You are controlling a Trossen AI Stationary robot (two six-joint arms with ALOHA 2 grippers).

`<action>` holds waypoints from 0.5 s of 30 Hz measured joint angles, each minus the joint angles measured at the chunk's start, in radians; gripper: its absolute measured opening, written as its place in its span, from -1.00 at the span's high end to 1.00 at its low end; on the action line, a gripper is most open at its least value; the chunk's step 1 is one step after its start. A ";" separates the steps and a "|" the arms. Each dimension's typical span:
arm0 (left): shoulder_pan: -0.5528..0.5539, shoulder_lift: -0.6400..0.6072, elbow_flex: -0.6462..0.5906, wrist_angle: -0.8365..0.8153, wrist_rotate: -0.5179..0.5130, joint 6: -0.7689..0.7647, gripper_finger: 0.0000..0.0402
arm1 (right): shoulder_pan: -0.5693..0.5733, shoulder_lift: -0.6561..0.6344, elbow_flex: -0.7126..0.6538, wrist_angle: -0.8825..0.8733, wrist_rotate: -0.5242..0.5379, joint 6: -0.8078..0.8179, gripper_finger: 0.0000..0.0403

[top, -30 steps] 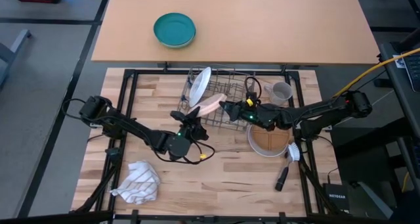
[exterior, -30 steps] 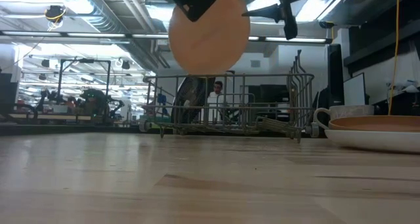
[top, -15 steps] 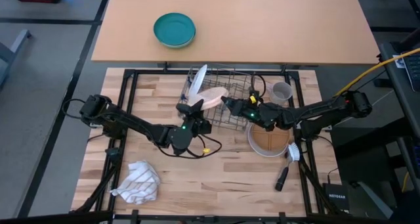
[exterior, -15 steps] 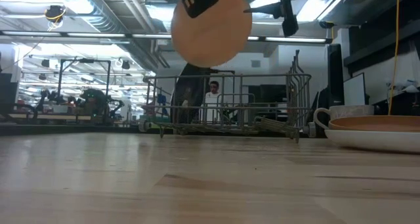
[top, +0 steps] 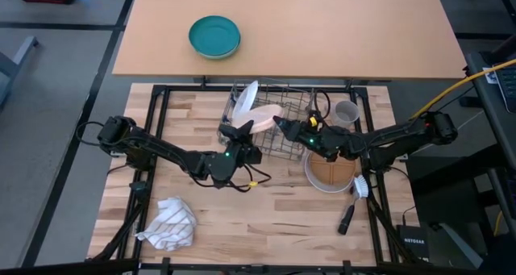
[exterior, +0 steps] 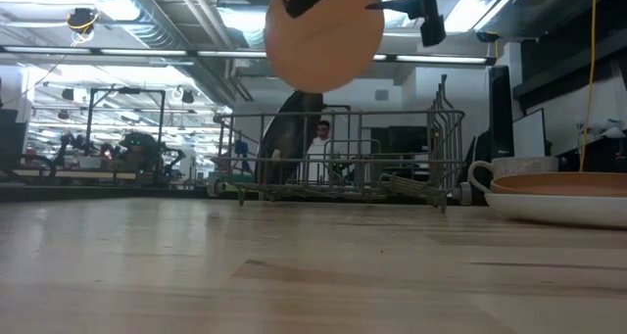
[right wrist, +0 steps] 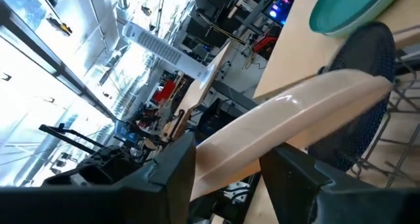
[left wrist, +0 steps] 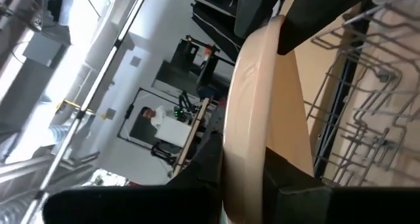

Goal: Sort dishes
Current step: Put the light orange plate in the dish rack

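Above the wire rack on the bench: peach-pink plate held aloft, left pincer clamped on one rim, right pincer clamped on the opposite rim.

Plate over rack, bowl right.
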 joint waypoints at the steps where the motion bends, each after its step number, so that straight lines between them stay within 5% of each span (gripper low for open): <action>1: 0.000 0.000 0.000 0.003 0.004 -0.016 0.87 | 0.000 -0.001 0.000 0.001 0.000 -0.009 0.19; 15: -0.001 0.003 -0.001 0.002 0.007 -0.165 0.87 | 0.000 -0.003 0.004 0.010 -0.012 -0.045 0.64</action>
